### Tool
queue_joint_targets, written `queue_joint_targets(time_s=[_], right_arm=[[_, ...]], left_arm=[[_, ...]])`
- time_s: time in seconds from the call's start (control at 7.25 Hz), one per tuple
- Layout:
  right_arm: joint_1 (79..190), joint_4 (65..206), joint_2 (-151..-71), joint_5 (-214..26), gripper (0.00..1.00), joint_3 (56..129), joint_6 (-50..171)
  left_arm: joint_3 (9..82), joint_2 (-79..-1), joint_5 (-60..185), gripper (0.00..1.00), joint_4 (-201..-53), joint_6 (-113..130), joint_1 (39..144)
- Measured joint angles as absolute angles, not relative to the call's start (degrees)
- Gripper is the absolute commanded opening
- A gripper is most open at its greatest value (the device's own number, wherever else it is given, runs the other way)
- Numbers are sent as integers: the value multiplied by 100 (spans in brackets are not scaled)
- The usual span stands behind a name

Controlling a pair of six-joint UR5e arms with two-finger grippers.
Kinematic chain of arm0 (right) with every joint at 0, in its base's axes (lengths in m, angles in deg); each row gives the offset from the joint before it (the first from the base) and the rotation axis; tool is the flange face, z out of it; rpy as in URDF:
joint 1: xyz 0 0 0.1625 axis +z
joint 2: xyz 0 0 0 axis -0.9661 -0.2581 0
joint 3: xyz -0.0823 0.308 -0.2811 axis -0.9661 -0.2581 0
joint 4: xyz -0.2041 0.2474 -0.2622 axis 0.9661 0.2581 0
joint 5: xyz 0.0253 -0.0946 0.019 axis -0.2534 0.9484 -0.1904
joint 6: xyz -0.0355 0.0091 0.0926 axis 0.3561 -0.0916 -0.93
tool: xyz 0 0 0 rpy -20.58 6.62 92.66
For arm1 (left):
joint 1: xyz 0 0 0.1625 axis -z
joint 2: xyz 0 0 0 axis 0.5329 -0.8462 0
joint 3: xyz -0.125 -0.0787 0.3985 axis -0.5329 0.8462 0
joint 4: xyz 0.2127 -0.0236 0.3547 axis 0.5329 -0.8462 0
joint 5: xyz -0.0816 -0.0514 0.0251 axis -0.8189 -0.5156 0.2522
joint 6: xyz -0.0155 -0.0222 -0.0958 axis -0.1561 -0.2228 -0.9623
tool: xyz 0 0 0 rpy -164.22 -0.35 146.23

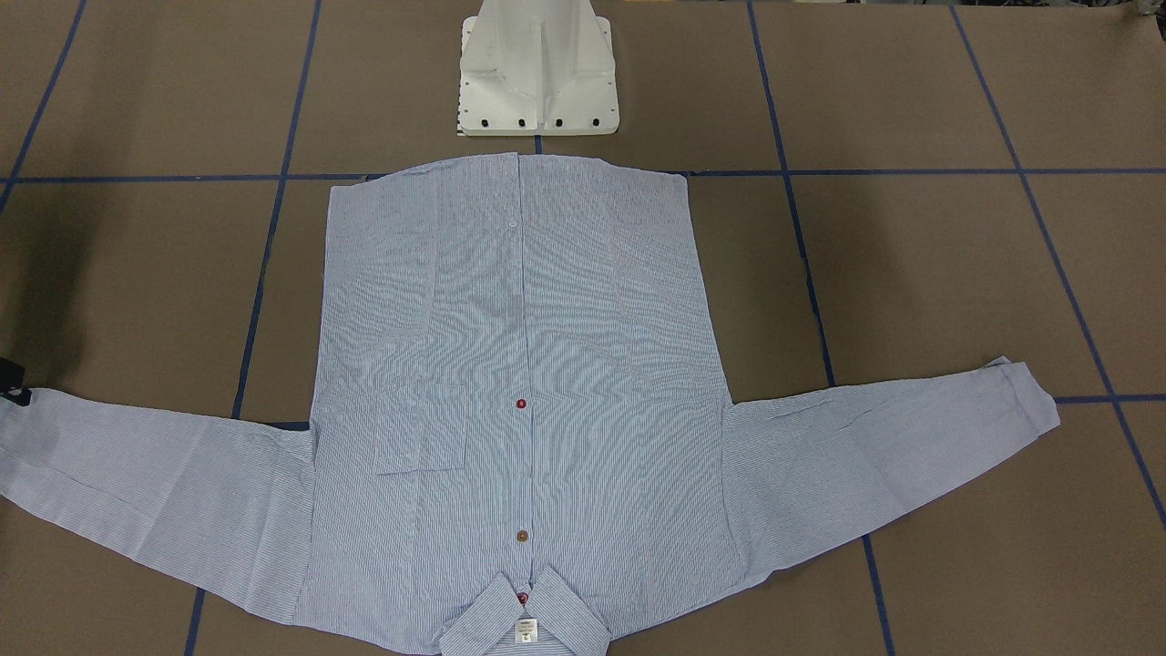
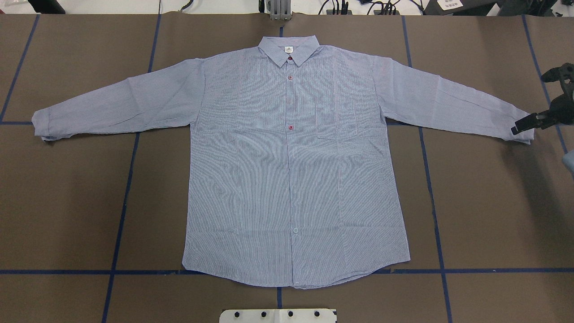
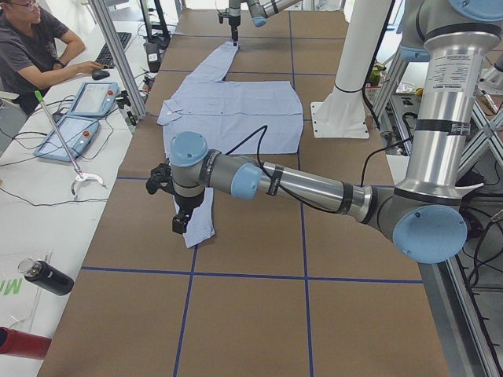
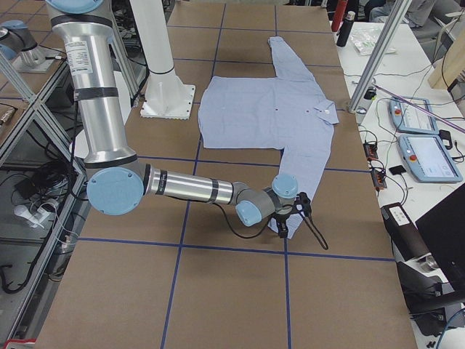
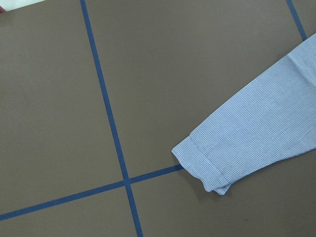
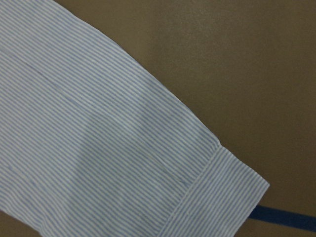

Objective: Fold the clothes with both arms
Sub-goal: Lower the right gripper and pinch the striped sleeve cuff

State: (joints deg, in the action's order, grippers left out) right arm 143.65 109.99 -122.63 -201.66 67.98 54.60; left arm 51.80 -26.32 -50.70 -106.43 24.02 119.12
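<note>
While the shirt [image 2: 291,179] lies flat and front up in the middle of the table [image 2: 67,202], with sleeves spread along its length, each cuff is nearest its own arm. Right claw [image 2: 520,128] is at the right-side cuff [image 6: 222,192], and that sleeve runs inward to the shoulder. Left claw [image 3: 180,226] hangs above the left-side cuff [image 5: 202,165], off-centre in its wrist view. Can't tell either claw's opening. Likely next: pinch both cuffs.
</note>
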Motion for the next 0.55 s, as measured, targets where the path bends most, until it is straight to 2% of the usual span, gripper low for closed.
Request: queue_joint_targets(time_s=[0.41,0.55], right_arm=[[14368,11231,-12258,-20166,77,6760,5468],[14368,11269,-12257,-20166,66,6758,5473]], left_arm=[[5200,-2642,-5070,100,-10662,2393,11912],[5206,-2649,-5070,100,-10661,2392,11912]])
